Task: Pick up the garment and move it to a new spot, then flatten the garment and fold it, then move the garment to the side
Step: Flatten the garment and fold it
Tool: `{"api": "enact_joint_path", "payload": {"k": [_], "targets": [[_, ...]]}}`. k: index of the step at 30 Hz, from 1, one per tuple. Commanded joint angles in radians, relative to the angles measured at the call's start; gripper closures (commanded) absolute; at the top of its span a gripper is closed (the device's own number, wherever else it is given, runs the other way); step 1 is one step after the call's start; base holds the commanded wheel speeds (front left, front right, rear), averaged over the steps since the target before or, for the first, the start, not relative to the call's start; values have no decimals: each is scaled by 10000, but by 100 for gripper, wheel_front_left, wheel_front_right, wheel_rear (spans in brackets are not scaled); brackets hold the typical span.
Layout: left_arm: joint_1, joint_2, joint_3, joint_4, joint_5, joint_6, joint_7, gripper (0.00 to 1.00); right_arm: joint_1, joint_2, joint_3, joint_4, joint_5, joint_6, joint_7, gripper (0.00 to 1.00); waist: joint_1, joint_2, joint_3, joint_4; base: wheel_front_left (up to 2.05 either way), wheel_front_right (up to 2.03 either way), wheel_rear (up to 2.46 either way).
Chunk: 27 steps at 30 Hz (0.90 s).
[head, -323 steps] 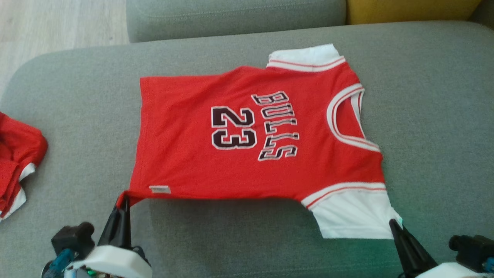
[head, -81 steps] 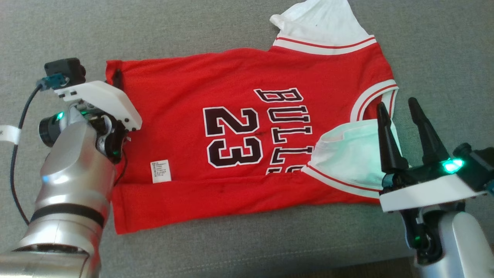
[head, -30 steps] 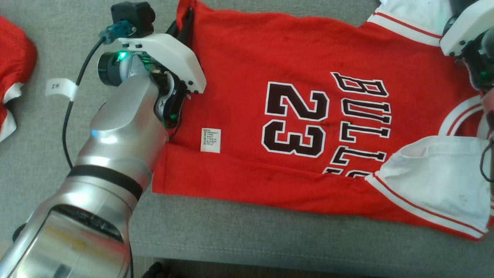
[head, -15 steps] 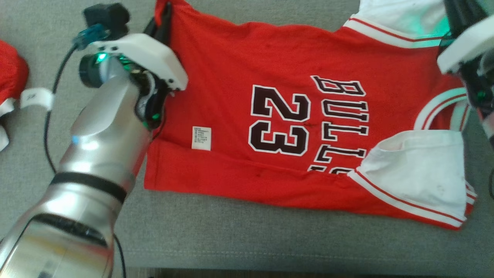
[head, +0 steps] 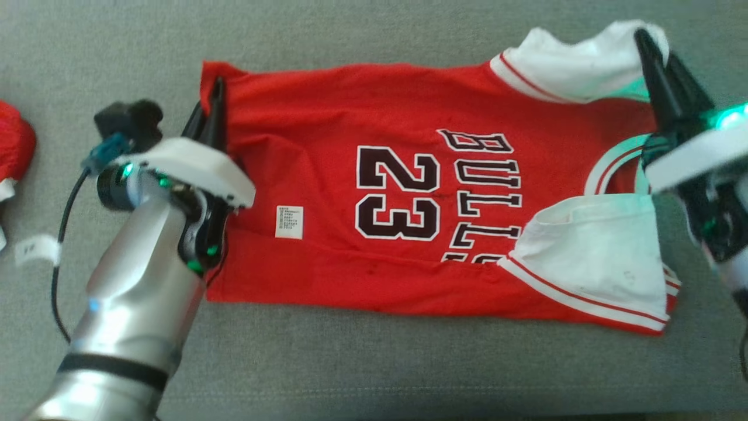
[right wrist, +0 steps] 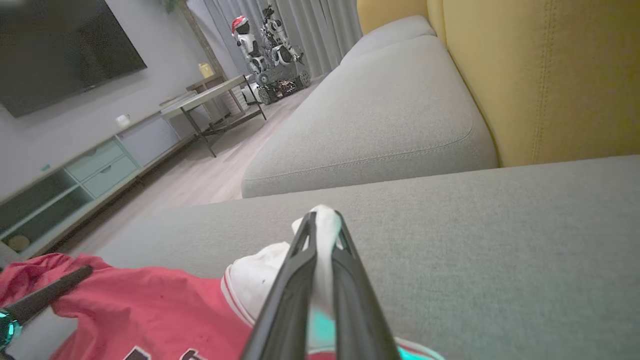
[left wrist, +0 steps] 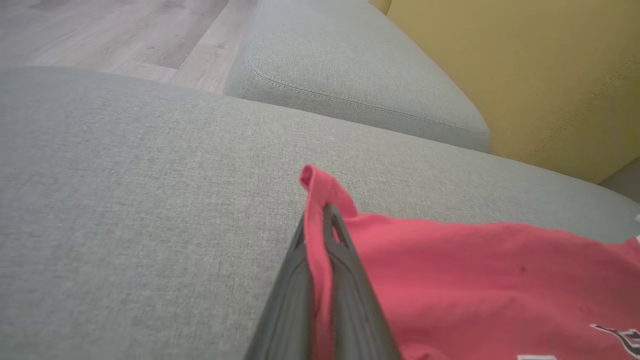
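Fold step: garment, a red jersey, lies on the grey sofa cushion; left gripper jaws clench its far hem corner, right gripper jaws its far white sleeve, so lift both level, keep that edge taut, lay it toward the near fold.

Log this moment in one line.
left gripper: shut on jersey hem corner | right gripper: shut on far white sleeve | near edge: folded over | surface: sofa cushion

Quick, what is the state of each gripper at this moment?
Left gripper: closed, holding the jersey by its red hem corner.
Right gripper: closed, holding the jersey's white sleeve.
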Motion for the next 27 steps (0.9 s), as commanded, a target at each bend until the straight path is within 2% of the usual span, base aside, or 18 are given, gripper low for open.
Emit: {"api": "enact_joint_path", "payload": {"k": [1, 5, 10, 16, 18, 23, 25, 27], "targets": [[165, 520, 420, -546, 40, 119, -123, 100, 604, -344, -216, -607, 224, -7, -172, 100, 0, 0, -172, -116, 0, 0, 0], [1161, 781, 640, -1492, -126, 220, -123, 100, 1947, -606, -784, -1821, 421, -7, -283, 100, 0, 0, -419, -275, 0, 0, 0], [1924, 976, 827, -2242, -409, 330, -57, 100, 2925, -662, -1104, -2520, 232, -7, -118, 100, 0, 0, -546, -393, 0, 0, 0], [3155, 1149, 1029, -3131, -879, 610, 263, 100, 4321, -293, -1613, -2923, 30, -7, 321, 100, 0, 0, -651, -460, 0, 0, 0], [3493, 1116, 1032, -3326, -1006, 699, 361, 94, 4704, -153, -1770, -2878, -250, -7, 456, 100, 0, 0, -685, -458, 0, 0, 0], [4134, 1096, 1033, -3576, -1189, 904, 496, 94, 5464, 383, -2066, -2794, -801, -7, 791, 100, 0, 0, -770, -464, 0, 0, 0], [4323, 1102, 1008, -3605, -1240, 956, 575, 87, 5685, 579, -2135, -2784, -1025, -7, 951, 100, 0, 0, -799, -462, 0, 0, 0], [4468, 1101, 981, -3619, -1264, 996, 605, 61, 5898, 769, -2244, -2773, -1176, -7, 1080, 100, 0, 0, -838, -455, 0, 0, 0]]}}
